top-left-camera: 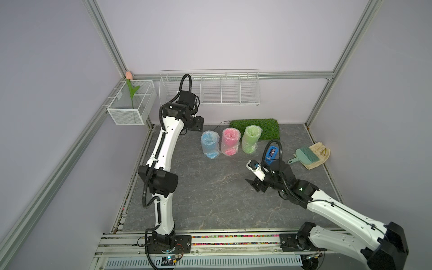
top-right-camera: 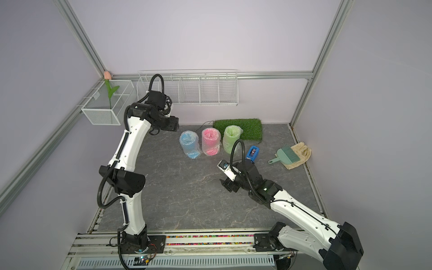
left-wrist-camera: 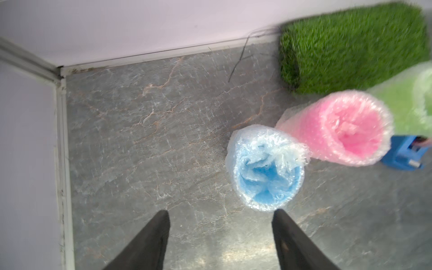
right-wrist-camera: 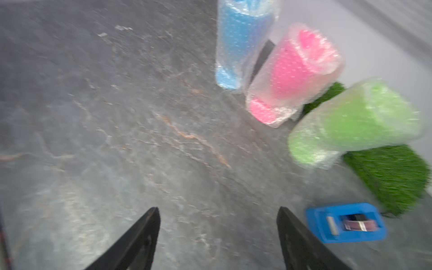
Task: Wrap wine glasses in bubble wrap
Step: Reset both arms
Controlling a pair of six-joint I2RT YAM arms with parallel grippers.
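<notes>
**Three goblets wrapped, both grippers empty**

From the left: my left gripper (left-wrist-camera: 221, 212) hangs near the back left corner of the desk (top-left-camera: 210, 198), jaws apart with nothing between them. Its wrist view looks down into the blue goblet (top-left-camera: 210, 145) and shows bubble wrap (left-wrist-camera: 264, 145) tucked into the mouth, which the top views barely resolve. Next come the pink goblet (top-left-camera: 230, 142) and the green goblet (top-left-camera: 251, 139). All three stand upright in a row near the back edge, each sleeved in film. I judge they are parked there to leave the middle free. The green one stands at a corner of the grass mat (top-left-camera: 257, 127); I cannot tell whether they touch. My right gripper (right-wrist-camera: 218, 210) hovers over bare desk further right, jaws wide and empty. Only its wrist view shows the blue tape dispenser (right-wrist-camera: 346, 222) unobstructed. With both arms clear, I judge the wrapping finished.
</notes>
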